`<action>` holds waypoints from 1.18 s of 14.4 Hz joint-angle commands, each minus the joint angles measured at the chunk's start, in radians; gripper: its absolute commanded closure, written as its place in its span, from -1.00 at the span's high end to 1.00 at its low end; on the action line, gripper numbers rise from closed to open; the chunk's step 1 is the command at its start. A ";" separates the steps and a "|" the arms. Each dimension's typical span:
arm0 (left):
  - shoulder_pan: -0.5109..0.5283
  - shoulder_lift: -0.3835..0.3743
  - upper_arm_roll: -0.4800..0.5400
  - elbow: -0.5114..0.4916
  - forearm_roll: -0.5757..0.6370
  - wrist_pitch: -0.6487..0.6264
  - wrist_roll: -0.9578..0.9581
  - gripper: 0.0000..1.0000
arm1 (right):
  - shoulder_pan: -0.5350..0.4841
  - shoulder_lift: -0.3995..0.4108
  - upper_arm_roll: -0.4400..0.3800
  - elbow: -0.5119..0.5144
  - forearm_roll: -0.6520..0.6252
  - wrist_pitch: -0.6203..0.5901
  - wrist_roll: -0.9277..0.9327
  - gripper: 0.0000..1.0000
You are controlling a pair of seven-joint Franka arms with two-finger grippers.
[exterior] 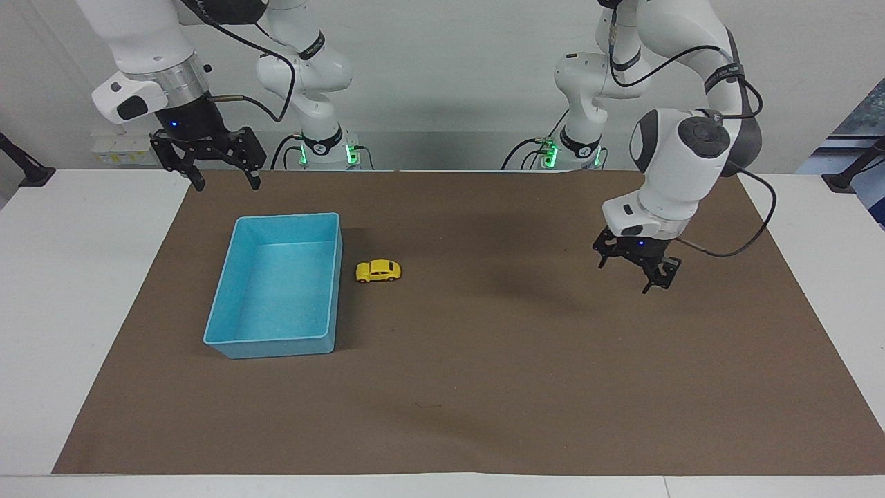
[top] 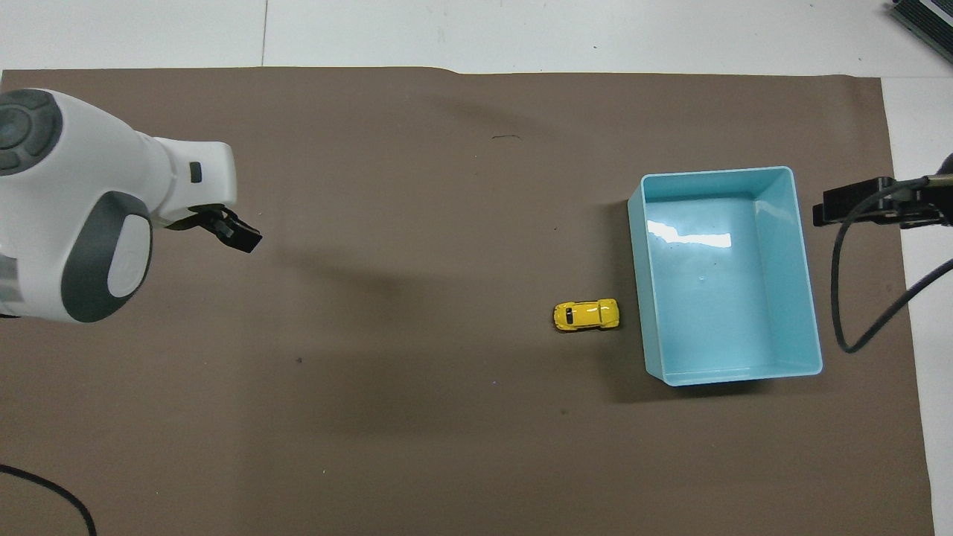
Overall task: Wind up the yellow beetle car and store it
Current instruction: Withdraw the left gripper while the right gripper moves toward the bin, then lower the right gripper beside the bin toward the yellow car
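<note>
The yellow beetle car stands on its wheels on the brown mat, right beside the long wall of the blue bin, on the side toward the left arm; nothing holds it. My left gripper hangs open and empty above the mat at the left arm's end, well away from the car. One of its fingers shows under the wrist in the overhead view. My right gripper waits open in the air over the mat's edge by the bin's corner that is nearest the robots.
The brown mat covers most of the white table. The bin is empty inside. The right arm's cable hangs beside the bin's outer wall. A wide stretch of bare mat lies between the car and the left gripper.
</note>
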 commanded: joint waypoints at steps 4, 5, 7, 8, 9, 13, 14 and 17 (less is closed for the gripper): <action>0.085 -0.017 -0.004 0.174 -0.003 -0.132 -0.328 1.00 | 0.003 -0.021 0.017 -0.020 0.003 -0.011 -0.094 1.00; 0.085 -0.034 -0.004 0.185 -0.004 -0.178 -0.338 1.00 | 0.004 -0.022 0.017 -0.022 0.002 -0.013 -0.150 1.00; 0.087 -0.073 -0.001 0.187 -0.009 -0.248 -0.335 1.00 | 0.004 -0.034 0.041 -0.037 0.002 -0.016 -0.243 1.00; 0.085 -0.080 0.004 0.188 -0.022 -0.277 -0.341 1.00 | 0.004 -0.044 0.053 -0.051 0.002 -0.024 -0.288 1.00; 0.087 -0.087 0.005 0.197 -0.047 -0.322 -0.352 1.00 | 0.004 -0.057 0.076 -0.066 0.002 -0.025 -0.354 1.00; 0.111 -0.098 -0.002 0.280 -0.058 -0.439 -0.398 1.00 | 0.004 -0.082 0.135 -0.101 0.002 -0.022 -0.610 1.00; 0.117 -0.115 -0.002 0.265 -0.056 -0.437 -0.399 1.00 | 0.004 -0.091 0.153 -0.112 0.002 -0.021 -0.682 1.00; 0.127 -0.121 -0.002 0.253 -0.064 -0.457 -0.411 1.00 | 0.006 -0.123 0.190 -0.169 0.002 -0.019 -0.844 1.00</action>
